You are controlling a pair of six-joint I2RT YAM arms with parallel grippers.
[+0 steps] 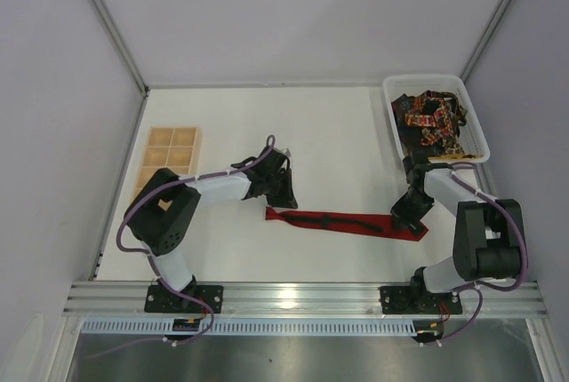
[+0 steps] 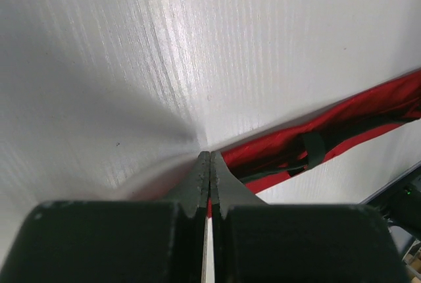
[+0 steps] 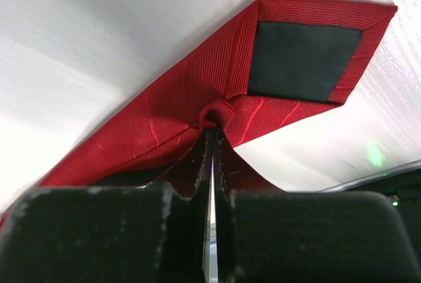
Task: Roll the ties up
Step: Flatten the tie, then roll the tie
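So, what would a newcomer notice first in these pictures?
A red tie lies stretched across the white table, near the front. The left gripper is shut on its narrow end and the right gripper on its wide end, where the fabric bunches. At the far right, a white basket holds a heap of dark patterned ties.

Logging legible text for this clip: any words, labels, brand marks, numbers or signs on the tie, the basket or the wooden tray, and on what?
None: no text is readable in any view.
The red tie shows only a plain black lining patch, no label lettering.
The patterned ties in the white basket carry patterns, not letters.
The wooden tray shows no marking.
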